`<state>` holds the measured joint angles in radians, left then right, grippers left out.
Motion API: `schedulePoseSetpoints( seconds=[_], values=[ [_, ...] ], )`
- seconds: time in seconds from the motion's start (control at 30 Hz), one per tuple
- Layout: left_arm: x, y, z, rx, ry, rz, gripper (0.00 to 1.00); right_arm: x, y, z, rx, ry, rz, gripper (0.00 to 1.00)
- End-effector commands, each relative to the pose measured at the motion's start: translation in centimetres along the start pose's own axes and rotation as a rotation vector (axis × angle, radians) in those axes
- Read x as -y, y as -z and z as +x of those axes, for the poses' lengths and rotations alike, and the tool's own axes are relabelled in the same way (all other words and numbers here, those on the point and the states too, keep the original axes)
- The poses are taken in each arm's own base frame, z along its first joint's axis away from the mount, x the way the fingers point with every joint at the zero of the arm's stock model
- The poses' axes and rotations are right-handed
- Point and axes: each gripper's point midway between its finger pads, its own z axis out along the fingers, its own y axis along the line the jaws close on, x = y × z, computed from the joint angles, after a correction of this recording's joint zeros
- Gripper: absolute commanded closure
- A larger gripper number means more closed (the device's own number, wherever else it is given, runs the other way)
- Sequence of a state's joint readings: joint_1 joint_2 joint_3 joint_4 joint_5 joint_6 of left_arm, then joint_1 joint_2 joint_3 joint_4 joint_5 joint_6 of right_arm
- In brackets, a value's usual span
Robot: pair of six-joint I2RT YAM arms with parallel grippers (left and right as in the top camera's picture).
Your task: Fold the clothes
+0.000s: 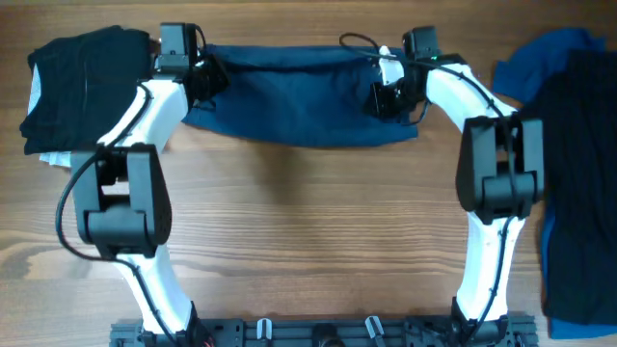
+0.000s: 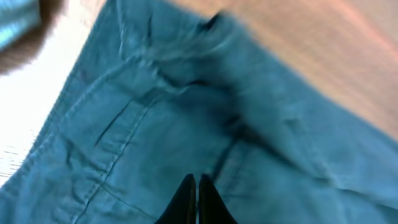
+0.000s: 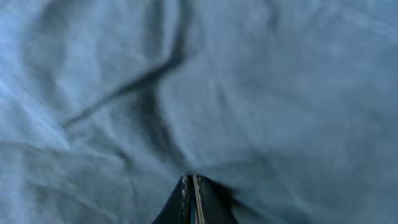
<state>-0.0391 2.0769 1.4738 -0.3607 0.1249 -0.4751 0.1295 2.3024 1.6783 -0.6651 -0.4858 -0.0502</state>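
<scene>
Dark blue denim-like shorts (image 1: 299, 96) lie as a long folded band across the far middle of the table. My left gripper (image 1: 207, 79) is at their left end and my right gripper (image 1: 388, 99) is at their right end. In the left wrist view the fingers (image 2: 196, 179) are pressed together over the shorts (image 2: 186, 112), whose seams and pocket edge show. In the right wrist view the fingers (image 3: 191, 179) are shut, and the cloth (image 3: 249, 93) puckers at their tips.
A black garment (image 1: 82, 82) lies at the far left with pale cloth (image 1: 53, 157) under it. A brighter blue garment (image 1: 540, 58) and another black one (image 1: 578, 173) lie along the right edge. Bare wooden table (image 1: 308, 231) lies in front of the shorts.
</scene>
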Motion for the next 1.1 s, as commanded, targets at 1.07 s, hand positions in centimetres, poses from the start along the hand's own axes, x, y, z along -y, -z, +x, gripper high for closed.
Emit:
schedulePoseSetpoints(
  seconds=[1.07],
  values=[
    [9.8,10.4,6.9,-0.082,-0.211,0.061,0.96,-3.7,18.5,2.4,0.081,0.014,0.236,0.96]
  ],
)
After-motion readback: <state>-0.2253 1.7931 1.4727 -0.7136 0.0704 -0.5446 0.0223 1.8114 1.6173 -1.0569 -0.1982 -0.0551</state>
